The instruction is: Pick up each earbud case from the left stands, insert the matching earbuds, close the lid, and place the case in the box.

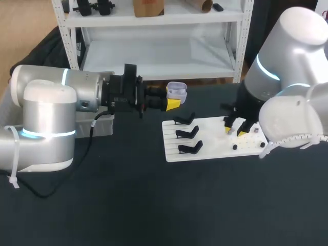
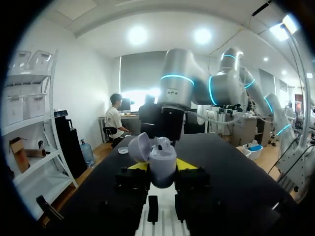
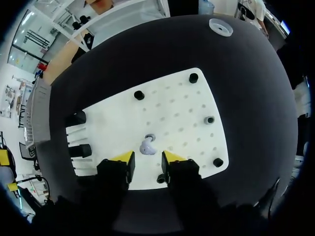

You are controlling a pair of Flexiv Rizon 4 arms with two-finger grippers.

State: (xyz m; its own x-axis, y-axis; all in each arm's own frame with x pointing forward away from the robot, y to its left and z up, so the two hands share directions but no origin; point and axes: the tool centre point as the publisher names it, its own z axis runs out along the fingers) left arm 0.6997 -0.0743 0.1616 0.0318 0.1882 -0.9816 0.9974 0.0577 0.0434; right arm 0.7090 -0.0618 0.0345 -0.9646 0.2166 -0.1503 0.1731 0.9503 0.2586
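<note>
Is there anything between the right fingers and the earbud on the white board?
Nothing visible. The earbud lies on the board just ahead of the open right fingers, with only bare board between them.

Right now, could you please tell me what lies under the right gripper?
A pale earbud lies on the white board, just ahead of the gap between the right gripper's open fingers. The board directly beneath the fingers is covered, so I cannot see it.
</note>
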